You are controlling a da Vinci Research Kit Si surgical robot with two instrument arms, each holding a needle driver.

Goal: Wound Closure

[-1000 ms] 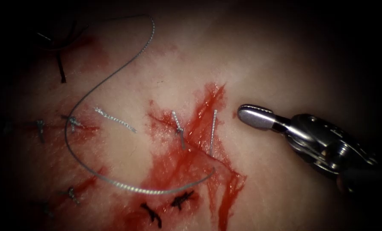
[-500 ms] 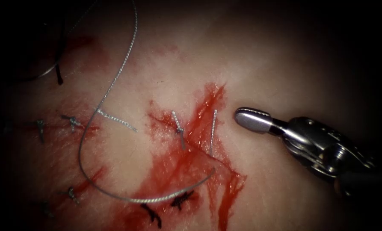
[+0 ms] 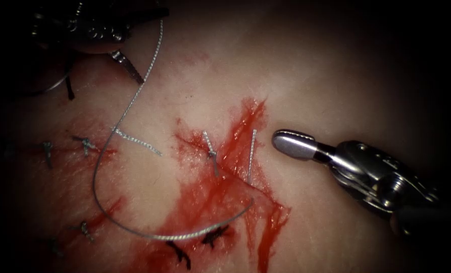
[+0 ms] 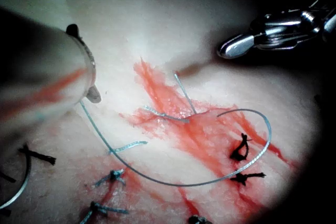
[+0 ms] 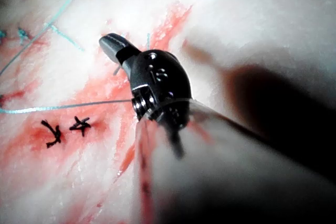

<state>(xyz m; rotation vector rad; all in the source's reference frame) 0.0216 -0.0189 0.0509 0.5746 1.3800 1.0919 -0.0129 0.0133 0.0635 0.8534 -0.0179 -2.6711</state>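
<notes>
The thread (image 3: 149, 236) leaves the cut (image 3: 250, 151) in the tissue (image 3: 336, 65), loops left and climbs past the left claw (image 3: 127, 63); whether that claw grips it cannot be told. The needle (image 4: 22, 187) lies curved on the tissue, far left of the cut. The right claw (image 3: 293, 144), pressed together and holding nothing, hovers just right of the cut.

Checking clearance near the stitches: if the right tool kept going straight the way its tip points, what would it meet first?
Probably the short upright cut end of thread beside the cut; the right tool points left toward it, though its height above the tissue is unclear.
</notes>
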